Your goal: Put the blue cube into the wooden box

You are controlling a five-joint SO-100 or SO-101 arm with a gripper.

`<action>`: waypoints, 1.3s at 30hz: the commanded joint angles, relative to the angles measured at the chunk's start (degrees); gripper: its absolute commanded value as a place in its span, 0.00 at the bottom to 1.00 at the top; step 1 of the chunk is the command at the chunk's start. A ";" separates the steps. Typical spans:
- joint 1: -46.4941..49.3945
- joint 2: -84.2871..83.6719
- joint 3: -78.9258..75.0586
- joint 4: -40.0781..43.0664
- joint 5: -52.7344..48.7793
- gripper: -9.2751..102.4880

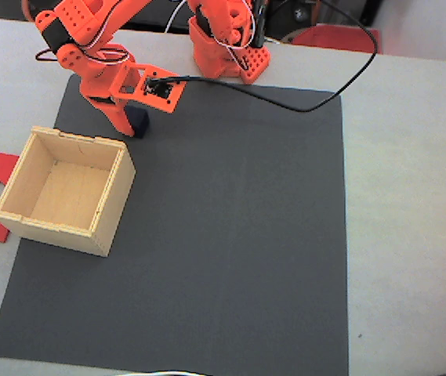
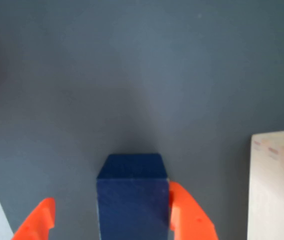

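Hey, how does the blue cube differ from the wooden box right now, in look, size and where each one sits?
The blue cube is dark navy; the wooden box is pale plywood. The blue cube is solid and far smaller; the wooden box is hollow and open on top. The blue cube sits between the orange fingers of the gripper; the wooden box stands free near the mat's left edge in the fixed view. Both rest on the dark mat.

Open mat [image 1: 230,235] beside wooden box [image 1: 66,192]
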 commanded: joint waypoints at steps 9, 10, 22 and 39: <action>-1.05 -2.99 -2.29 -5.10 0.97 0.08; -1.14 -2.99 -2.29 -5.10 1.32 0.08; -12.13 20.57 -3.69 5.27 8.00 0.08; 8.00 32.70 -11.69 -15.64 12.83 0.08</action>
